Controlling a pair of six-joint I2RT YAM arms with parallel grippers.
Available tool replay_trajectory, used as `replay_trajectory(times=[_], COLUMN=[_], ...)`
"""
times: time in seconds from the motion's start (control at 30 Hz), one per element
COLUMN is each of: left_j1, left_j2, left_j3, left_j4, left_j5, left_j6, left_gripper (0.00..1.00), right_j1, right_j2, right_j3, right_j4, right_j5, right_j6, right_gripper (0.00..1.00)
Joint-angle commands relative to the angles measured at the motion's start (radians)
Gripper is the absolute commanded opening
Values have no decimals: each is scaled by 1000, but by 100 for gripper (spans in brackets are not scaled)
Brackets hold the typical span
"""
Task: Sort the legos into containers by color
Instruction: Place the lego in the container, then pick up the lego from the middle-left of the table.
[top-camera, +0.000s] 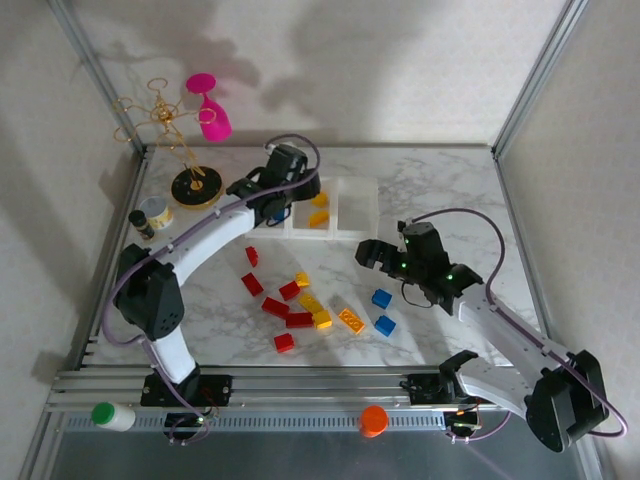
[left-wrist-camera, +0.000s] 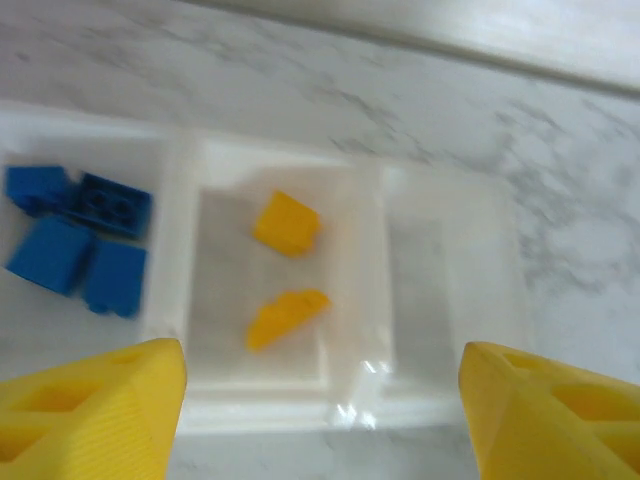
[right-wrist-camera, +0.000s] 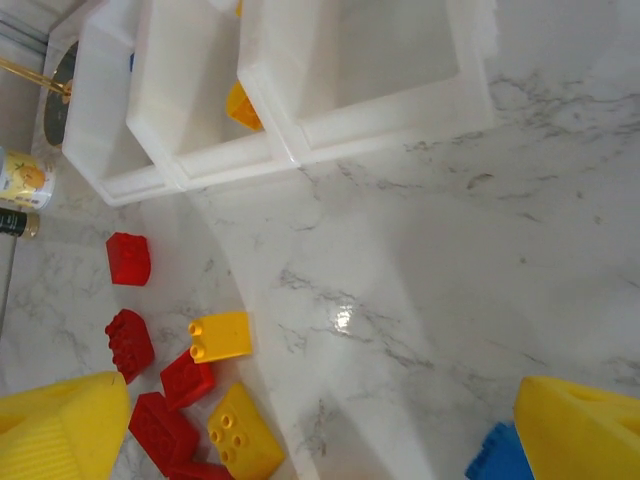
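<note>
The marble table (top-camera: 440, 200) carries the containers (top-camera: 357, 232) at its far middle. The left gripper (left-wrist-camera: 320, 385) hangs over them, jaws apart, gripping nothing. The right gripper (right-wrist-camera: 320, 400) hovers just near their right end, spread wide, grasping nothing. Blue legos (left-wrist-camera: 75, 240) lie in one end compartment, two yellow legos (left-wrist-camera: 287, 222) in the middle one. Loose legos (top-camera: 275, 306), red, yellow and blue, lie scattered on the near table

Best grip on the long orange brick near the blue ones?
Likely from straight above, pinching the long brick across its two long sides. It lies flat and diagonal, and both long sides look free; a yellow brick crowds one end.
</note>
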Motion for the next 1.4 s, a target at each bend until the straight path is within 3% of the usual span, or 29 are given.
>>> replay_trajectory(times=[0.0,0.4,0.93,1.37], left_j1=[-69,-289,-438,-471], left_j2=[-42,60,312,446], left_j3=[-72,-122,17,97], left_j4=[3,28,0,-39], left_j5=[41,74,161,134], left_j6=[-34,-93,-35,4], left_gripper=[73,75,76,68], right_j1=[-7,-7,-6,-6], right_j2=[-69,-281,-524,-517], right_j3=[14,-61,-54,-16], right_j4=[-126,-348,-573,-598], right_j5=[43,125,262,278], right_j6=[28,132,321,286], right_gripper=[99,99,99,99])
